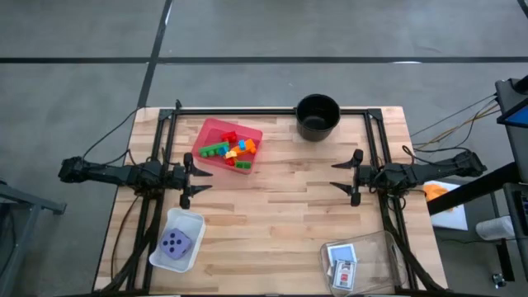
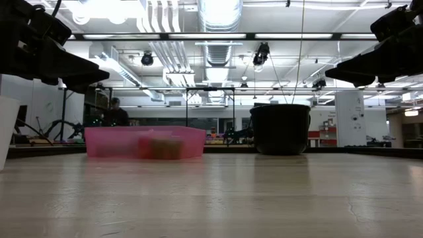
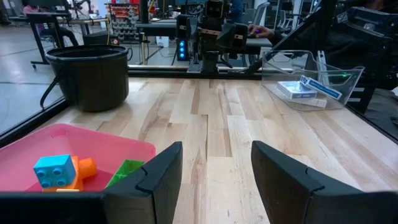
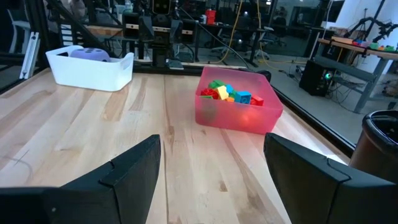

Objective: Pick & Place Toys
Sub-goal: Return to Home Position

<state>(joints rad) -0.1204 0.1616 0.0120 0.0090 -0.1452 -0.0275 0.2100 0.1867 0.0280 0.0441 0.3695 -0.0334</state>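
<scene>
High view: left gripper [image 1: 191, 175] at 9 o'clock of table [image 1: 280, 206], fingers spread, empty; right gripper [image 1: 351, 177] at 3 o'clock, likewise spread. Bricks [image 1: 231, 150] in pink tray [image 1: 213, 132], 11 o'clock. Purple die [image 1: 175, 243] in white bin [image 1: 186, 214], 7 o'clock. Cards [image 1: 341, 254] in clear bin [image 1: 379, 256], 5 o'clock. Black pot [image 1: 318, 124], 1 o'clock.
Low view: tray and pot stand apart.
Left wrist view: teal brick [image 3: 55, 169] rests on an orange one.
Right wrist view: die sits inside the bin.

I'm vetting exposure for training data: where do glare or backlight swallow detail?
Low view: ceiling lights blaze, leaving the left gripper, right gripper and black pot as silhouettes. High view: even light, no harsh shadows. Left wrist view: the transparent bin catches small highlights.
</scene>
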